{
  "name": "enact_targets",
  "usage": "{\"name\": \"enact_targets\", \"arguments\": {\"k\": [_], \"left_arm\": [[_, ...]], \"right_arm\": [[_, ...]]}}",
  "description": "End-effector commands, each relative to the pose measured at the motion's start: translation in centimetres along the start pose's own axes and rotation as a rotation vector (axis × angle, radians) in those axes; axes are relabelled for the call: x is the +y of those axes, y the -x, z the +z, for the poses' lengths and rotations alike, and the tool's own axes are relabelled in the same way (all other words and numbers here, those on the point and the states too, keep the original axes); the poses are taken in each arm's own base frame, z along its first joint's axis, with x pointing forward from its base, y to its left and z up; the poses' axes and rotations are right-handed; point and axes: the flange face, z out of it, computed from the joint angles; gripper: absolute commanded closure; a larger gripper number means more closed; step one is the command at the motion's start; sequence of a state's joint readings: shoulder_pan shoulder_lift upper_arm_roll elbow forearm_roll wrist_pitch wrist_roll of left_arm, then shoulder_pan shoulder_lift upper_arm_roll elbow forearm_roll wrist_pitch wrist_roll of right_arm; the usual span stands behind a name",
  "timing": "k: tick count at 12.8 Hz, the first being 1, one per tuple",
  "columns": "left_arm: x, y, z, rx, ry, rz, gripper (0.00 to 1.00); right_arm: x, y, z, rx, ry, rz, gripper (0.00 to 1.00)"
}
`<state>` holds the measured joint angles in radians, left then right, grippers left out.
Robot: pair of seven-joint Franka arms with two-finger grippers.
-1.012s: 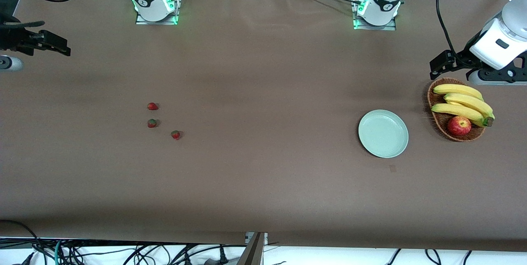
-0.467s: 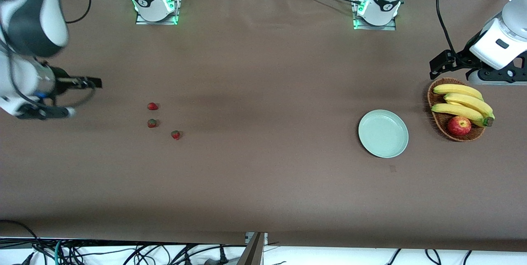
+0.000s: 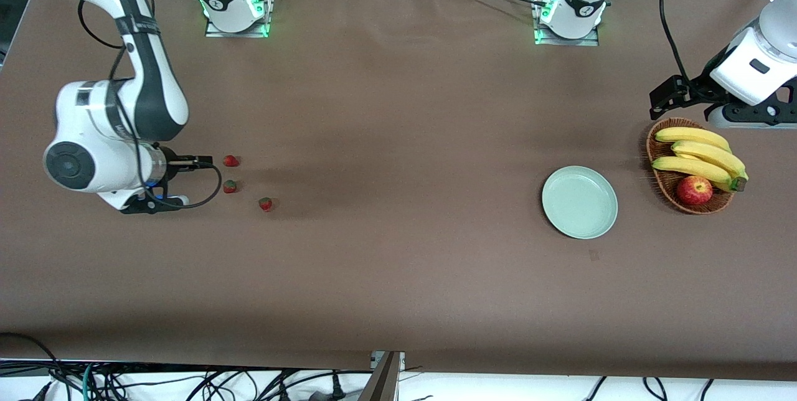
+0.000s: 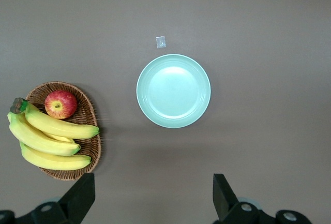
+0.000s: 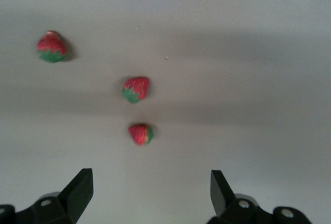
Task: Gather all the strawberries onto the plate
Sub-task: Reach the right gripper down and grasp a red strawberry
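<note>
Three small red strawberries lie on the brown table toward the right arm's end: one (image 3: 231,160) farthest from the front camera, one (image 3: 230,186) just nearer, one (image 3: 266,203) nearest. The right wrist view shows all three (image 5: 51,46) (image 5: 136,88) (image 5: 141,134) ahead of my right gripper (image 5: 150,176), which hangs open and empty over the table beside them. The mint-green plate (image 3: 580,202) (image 4: 174,90) sits empty toward the left arm's end. My left gripper (image 4: 153,180) (image 3: 667,94) waits open and empty over the table beside the basket.
A wicker basket (image 3: 664,184) (image 4: 89,114) with bananas (image 3: 697,152) (image 4: 46,136) and a red apple (image 3: 694,190) (image 4: 60,104) stands beside the plate at the left arm's end. A small mark (image 3: 593,255) (image 4: 161,42) lies nearer the front camera than the plate.
My right arm has swung in from the table's edge to just beside the strawberries. The left arm, strawberries and plate have not moved.
</note>
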<state>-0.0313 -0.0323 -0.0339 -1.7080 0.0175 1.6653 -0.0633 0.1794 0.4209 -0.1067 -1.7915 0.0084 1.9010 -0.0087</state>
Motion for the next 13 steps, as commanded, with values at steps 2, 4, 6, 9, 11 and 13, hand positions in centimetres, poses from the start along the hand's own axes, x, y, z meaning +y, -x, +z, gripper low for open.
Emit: {"name": "enact_targets", "arguments": {"k": [2,4,6,9,11,13], "left_arm": [[0.3,-0.3,-0.6,-0.006,0.024,0.021,0.0],[0.3,-0.3,-0.6,-0.006,0.024,0.019,0.0],[0.4,-0.3,-0.7,-0.006,0.024,0.021,0.0],[0.4,-0.3,-0.7,-0.006,0.024,0.021,0.0],[0.3,-0.3,-0.6,-0.008,0.024,0.019,0.0],[0.3,-0.3,-0.6,-0.008,0.024,0.019,0.0]], "right_arm": [[-0.9,2.8,7.5,0.091,-0.02,0.0,0.0],[-1.4,3.6,10.6,0.119,-0.019,-0.007,0.0],[-1.7,3.8,11.4,0.133,-0.019,-0.013,0.0],[-1.9,3.6,13.0,0.139,-0.018,-0.017,0.0],[-2.4,3.7,13.2,0.15,-0.019,-0.024,0.26],[-2.4,3.8,13.3,0.145,-0.019,-0.024,0.7]]}}
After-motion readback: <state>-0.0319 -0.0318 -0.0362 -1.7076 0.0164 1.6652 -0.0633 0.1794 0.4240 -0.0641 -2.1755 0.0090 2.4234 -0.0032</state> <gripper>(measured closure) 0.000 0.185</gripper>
